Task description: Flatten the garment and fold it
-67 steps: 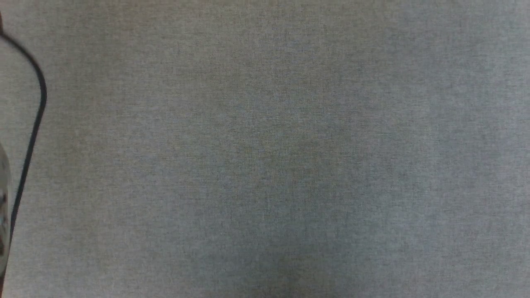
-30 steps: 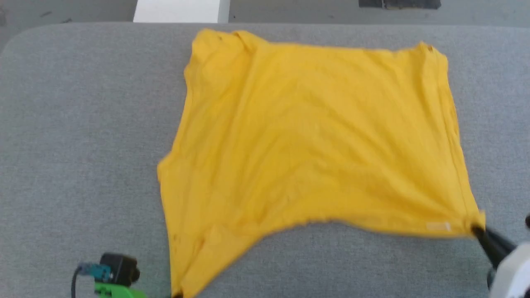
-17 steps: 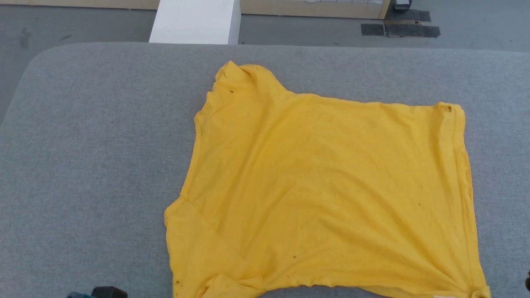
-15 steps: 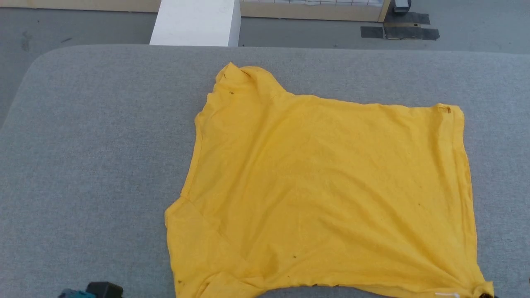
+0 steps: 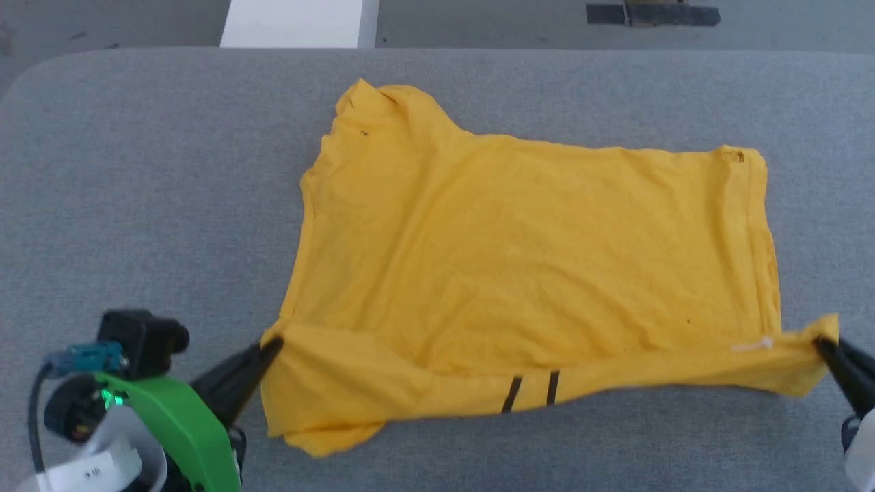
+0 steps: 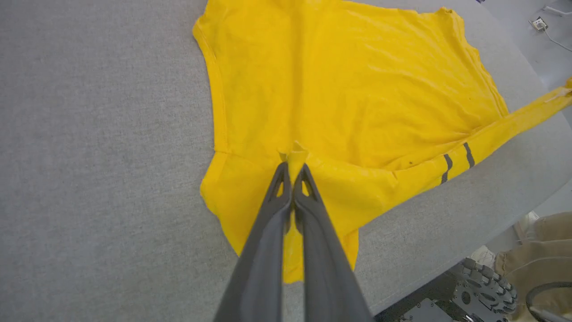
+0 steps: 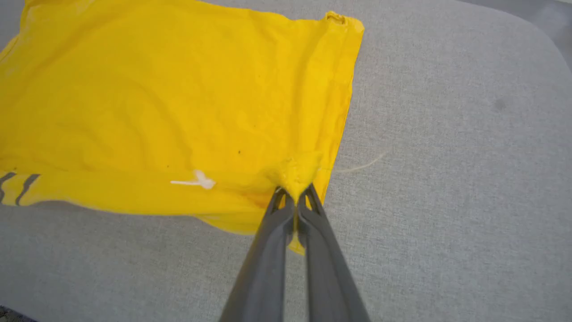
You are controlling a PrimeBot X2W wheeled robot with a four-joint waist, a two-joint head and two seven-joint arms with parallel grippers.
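Since half a second ago the near edge of the T-shirt [image 5: 533, 260] has risen off the grey felt-like table [image 5: 137, 171] and rolled into a narrow band, baring two short black stripes [image 5: 532, 391] on its underside. In the head view the soft yellow cotton lies spread in a rough rectangle, lightly creased. The left gripper [image 5: 273, 344] is pinched tight on the T-shirt's near left corner and the right gripper [image 5: 820, 344] on its near right corner, with the band stretched between them. From the left wrist, the two dark tapered fingers press together with a small peak of yellow cloth [image 6: 296, 150] caught at their tips, and the stripes [image 6: 456, 162] run across the band to the right. From the right wrist, the fingers are likewise closed on a bunched corner [image 7: 297, 172]. A small white tag [image 7: 196, 181] sits on the band to the left, and a pale loose thread [image 7: 362, 166] lies just beside the T-shirt's side hem.
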